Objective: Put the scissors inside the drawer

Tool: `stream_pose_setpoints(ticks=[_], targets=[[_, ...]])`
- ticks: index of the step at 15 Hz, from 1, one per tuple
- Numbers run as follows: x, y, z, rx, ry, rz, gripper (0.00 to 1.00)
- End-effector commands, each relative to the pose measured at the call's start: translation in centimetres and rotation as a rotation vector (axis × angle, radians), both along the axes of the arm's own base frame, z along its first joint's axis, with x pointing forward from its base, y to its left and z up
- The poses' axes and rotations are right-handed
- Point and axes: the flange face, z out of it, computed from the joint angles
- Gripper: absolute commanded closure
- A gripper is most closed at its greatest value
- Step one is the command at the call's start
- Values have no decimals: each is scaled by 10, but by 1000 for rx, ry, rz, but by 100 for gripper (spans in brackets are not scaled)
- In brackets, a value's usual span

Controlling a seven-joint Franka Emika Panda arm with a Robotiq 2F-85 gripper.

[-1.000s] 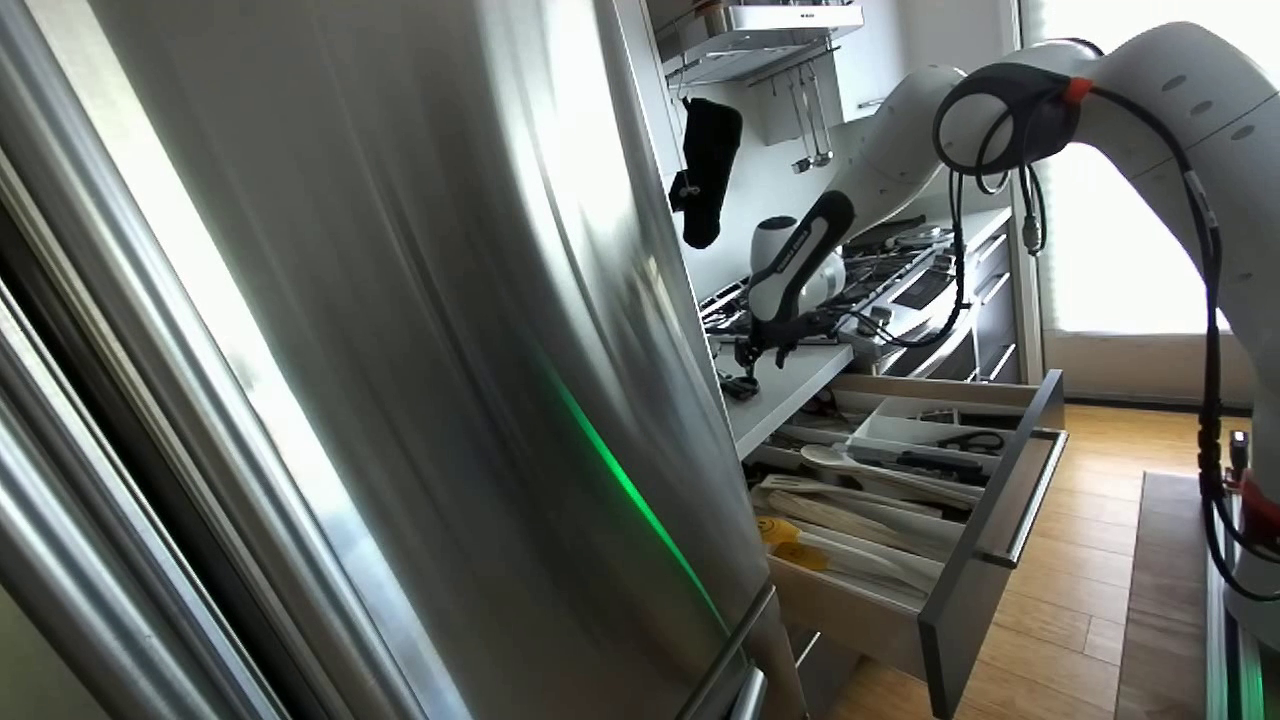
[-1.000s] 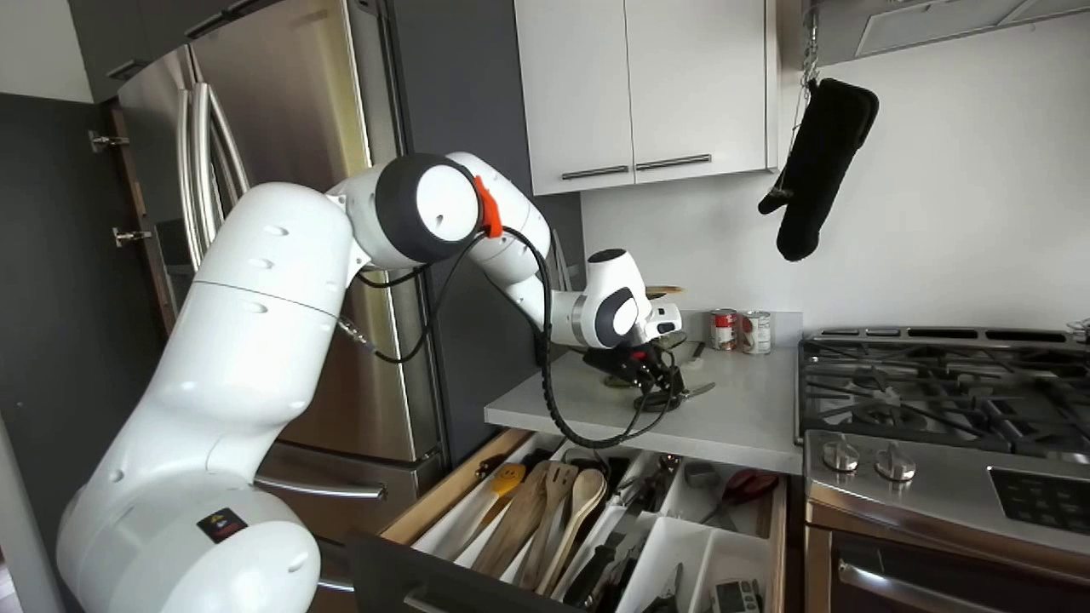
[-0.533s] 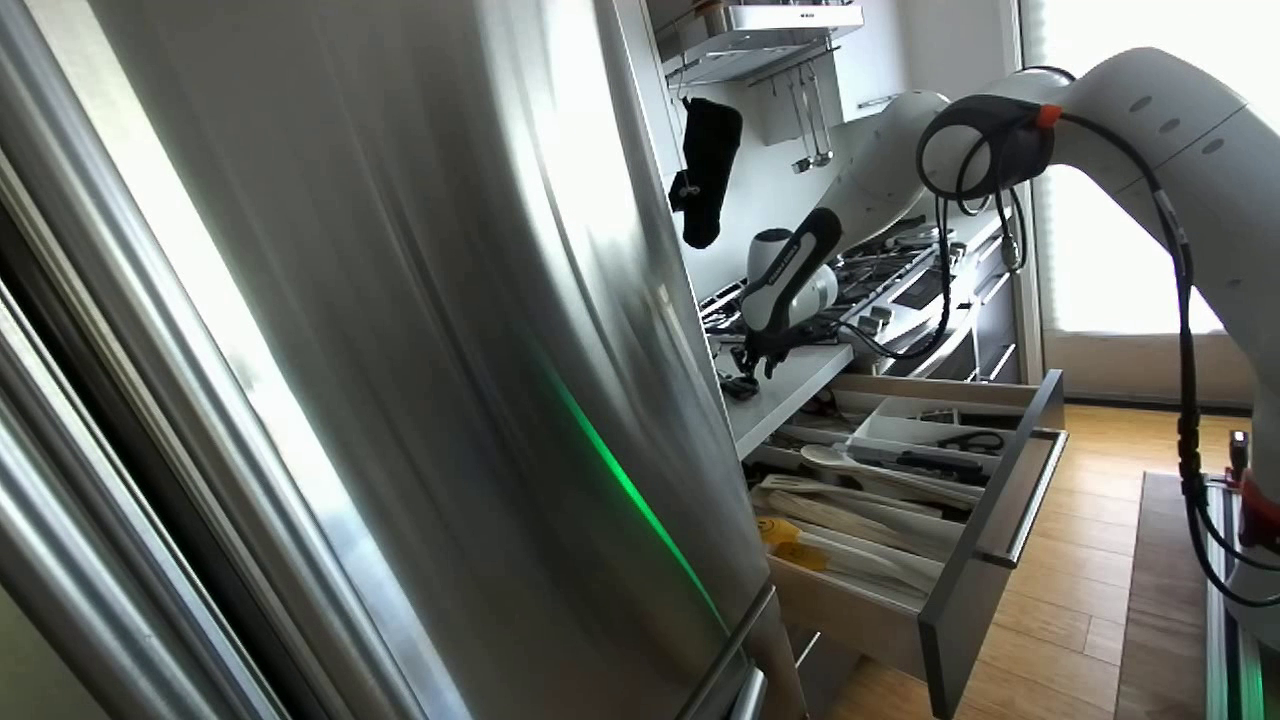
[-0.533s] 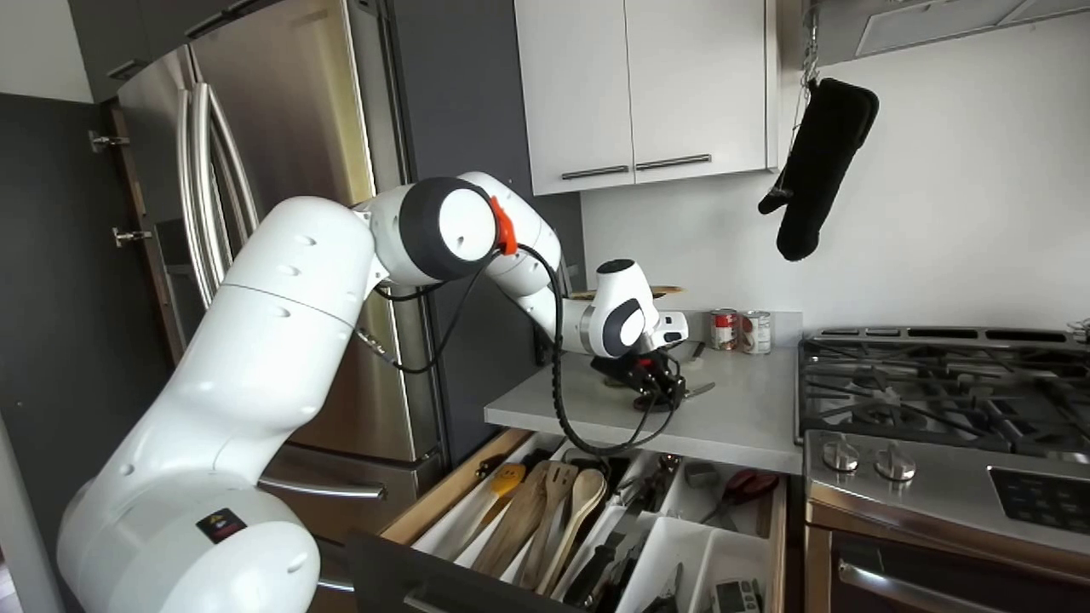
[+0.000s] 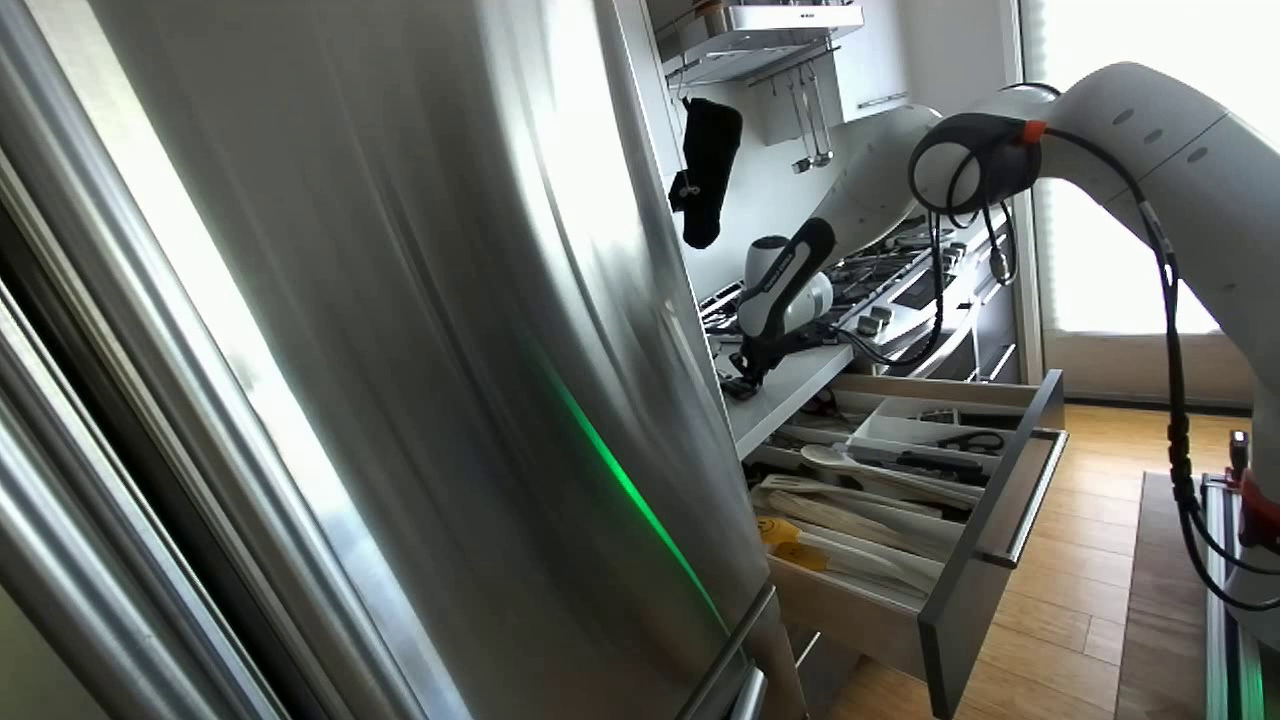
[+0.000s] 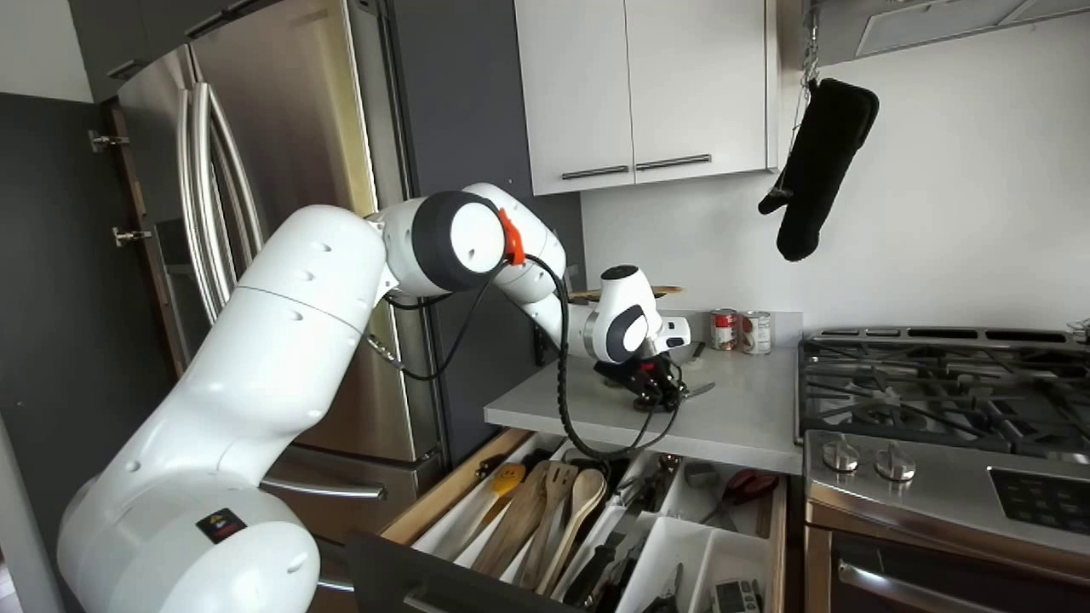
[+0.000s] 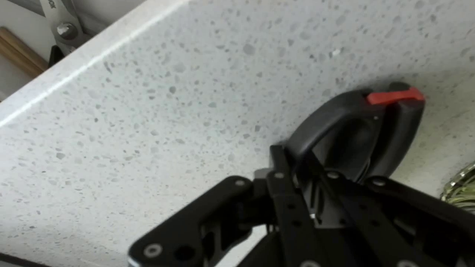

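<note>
The scissors (image 7: 326, 113), with black handles and a red clip (image 7: 395, 96) across their ends, lie on the pale speckled counter in the wrist view. My gripper (image 7: 297, 154) is shut on one handle loop, with a finger on either side of it. A blade (image 6: 700, 391) sticks out past the gripper in an exterior view; the rest of the scissors is mostly hidden there. Below the counter edge, the drawer (image 5: 850, 610) is pulled out. It has a dark grey front and a white divided tray full of utensils, seen in both exterior views.
Red-handled scissors (image 6: 749, 485) and a wooden spoon (image 6: 583, 502) lie in the drawer. A tall steel fridge (image 5: 450, 300) borders the counter. Two cans (image 6: 724, 329) stand by the wall, beside the stove (image 6: 903, 383). A green-filled clear object (image 7: 462, 189) sits near the scissors.
The arm has come down and forward slightly over the counter. My gripper's fingers, apart a second ago, have drawn together around the scissors' handle. The drawer has not moved.
</note>
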Motion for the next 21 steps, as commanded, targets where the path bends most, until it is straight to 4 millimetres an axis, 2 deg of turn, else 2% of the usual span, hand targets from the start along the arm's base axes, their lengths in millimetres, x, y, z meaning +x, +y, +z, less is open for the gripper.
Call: stream_pose_setpoints(ticks=[1,3,10,16,21], targets=[[-1,-6,-4,-10,31,-40,100],[-7,-11,-3,-25,48,-69,98],[-45,-39,8,-25,31,-108,98],[-80,-33,21,-88,-136,-6,98],[-119,-35,16,-148,-173,37,98]])
